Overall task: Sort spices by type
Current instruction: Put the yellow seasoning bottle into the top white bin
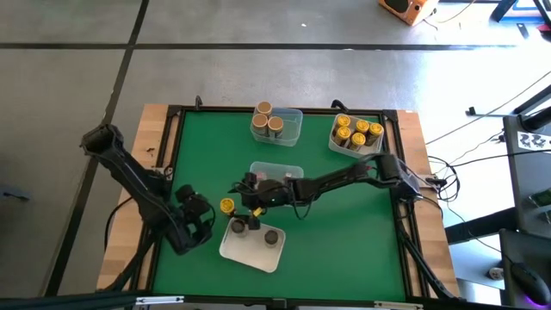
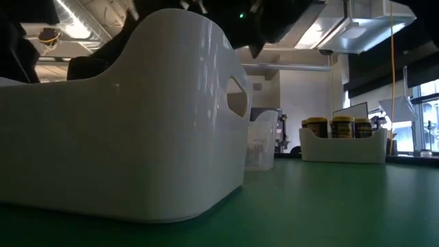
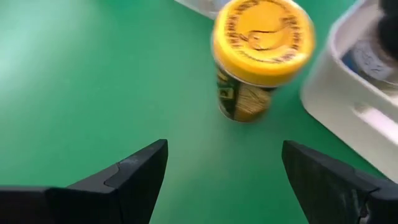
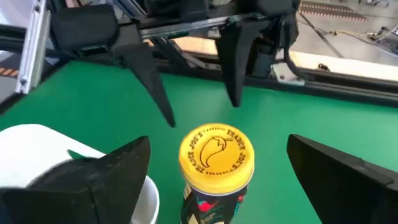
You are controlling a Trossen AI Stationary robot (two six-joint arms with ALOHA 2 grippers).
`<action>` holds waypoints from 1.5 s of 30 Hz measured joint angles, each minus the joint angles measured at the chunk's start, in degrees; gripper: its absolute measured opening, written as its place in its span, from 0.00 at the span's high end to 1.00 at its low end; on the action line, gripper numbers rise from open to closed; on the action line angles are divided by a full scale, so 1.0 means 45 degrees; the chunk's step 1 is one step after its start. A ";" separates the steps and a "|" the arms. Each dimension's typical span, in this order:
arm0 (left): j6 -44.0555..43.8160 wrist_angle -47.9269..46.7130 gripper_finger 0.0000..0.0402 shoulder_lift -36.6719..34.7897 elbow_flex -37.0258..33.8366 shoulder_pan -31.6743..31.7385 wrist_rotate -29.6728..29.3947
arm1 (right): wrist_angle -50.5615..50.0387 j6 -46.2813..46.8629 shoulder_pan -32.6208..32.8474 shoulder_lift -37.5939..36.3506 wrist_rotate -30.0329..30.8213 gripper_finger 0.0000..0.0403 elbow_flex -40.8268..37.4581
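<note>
The right gripper (image 4: pixel 217 180) hangs spread wide over a yellow-topped jar (image 4: pixel 216 163) standing on the green mat (image 1: pixel 344 224), just beside the near white tray (image 1: pixel 250 251) — fingers either side, nothing held. The left gripper (image 3: pixel 224 168), also spread and empty, faces the same jar. A clean pick likely means centring on the cap, descending straight, and clearing the tray wall — then carrying it to the yellow jars (image 1: pixel 356 133) in the far tray (image 1: pixel 336 146).

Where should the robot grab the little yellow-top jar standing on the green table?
Grab the yellow-top jar around its round side, just under the lid, coming down from above. It stands upright and alone on the green mat, beside the white tray. The right tool is open on either side of it. The left tool faces it, open too.
</note>
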 joint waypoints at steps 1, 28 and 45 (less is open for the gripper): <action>0.0009 0.0223 0.22 -0.0005 -0.0229 0.0046 -0.0183 | -0.0058 -0.0007 -0.0036 0.0168 -0.0006 0.07 0.0162; 0.1568 0.2203 0.22 -0.0005 -0.1461 0.1148 -0.1952 | -0.0606 -0.0021 -0.0563 0.0714 -0.1319 0.07 0.0646; 0.2115 0.3116 0.22 -0.0005 -0.1493 0.0897 -0.1030 | -0.0598 -0.0117 -0.0578 0.0702 -0.1368 0.07 0.0632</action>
